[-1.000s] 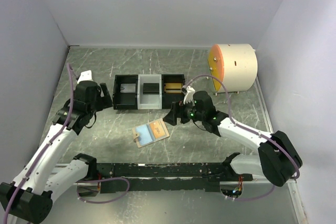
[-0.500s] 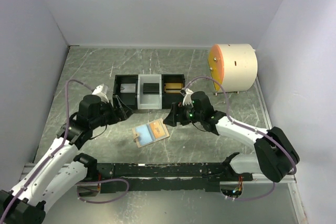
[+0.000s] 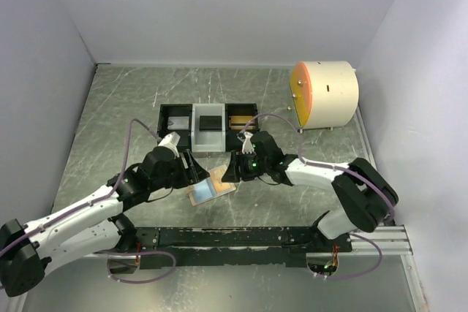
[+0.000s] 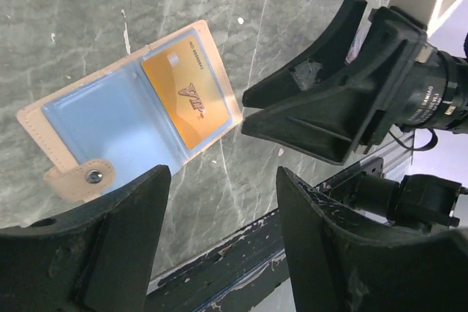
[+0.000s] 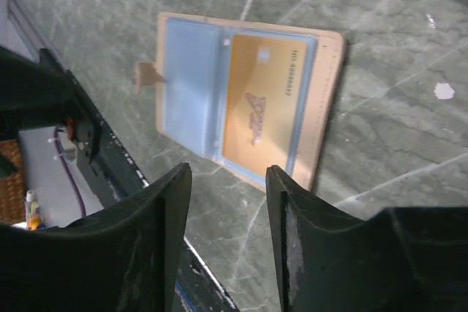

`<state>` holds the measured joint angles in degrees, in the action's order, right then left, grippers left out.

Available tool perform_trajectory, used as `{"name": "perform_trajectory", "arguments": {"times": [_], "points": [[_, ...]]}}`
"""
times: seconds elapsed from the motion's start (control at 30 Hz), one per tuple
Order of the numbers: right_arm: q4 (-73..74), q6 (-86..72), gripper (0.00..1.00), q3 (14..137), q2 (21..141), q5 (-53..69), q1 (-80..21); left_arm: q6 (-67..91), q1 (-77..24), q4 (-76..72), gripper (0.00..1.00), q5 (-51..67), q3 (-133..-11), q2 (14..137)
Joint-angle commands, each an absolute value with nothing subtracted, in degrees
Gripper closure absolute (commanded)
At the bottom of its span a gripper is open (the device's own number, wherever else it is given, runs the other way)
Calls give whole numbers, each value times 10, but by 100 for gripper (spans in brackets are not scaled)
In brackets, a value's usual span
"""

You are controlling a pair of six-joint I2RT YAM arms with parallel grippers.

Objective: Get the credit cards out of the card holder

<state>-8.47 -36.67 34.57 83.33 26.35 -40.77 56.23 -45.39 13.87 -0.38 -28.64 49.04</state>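
Both arms have swung inward to meet over the open card holder (image 3: 212, 186). The left gripper (image 3: 197, 169) and right gripper (image 3: 228, 170) hover low, jaws apart and empty, flanking its gold card (image 4: 189, 97).

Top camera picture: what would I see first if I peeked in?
Probably the open wallet lying flat in the middle of the table, pale blue inside with a gold card in one slot. The left gripper and right gripper hover on either side of it, jaws apart, holding nothing. A big white-and-orange drum sits at the far right.
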Motion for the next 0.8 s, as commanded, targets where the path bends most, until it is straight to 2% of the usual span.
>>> {"name": "perform_trajectory", "arguments": {"times": [0.0, 0.3, 0.77], "points": [[-78, -365, 56, 369, 872, 235, -408, 619, -481, 67, 31, -44, -271, 524], [-70, -347, 66, 396, 909, 256, -408, 672, -528, 39, 43, -86, -267, 619], [-76, -350, 73, 367, 946, 229, -408, 685, -530, -38, 46, -85, -242, 683]]}}
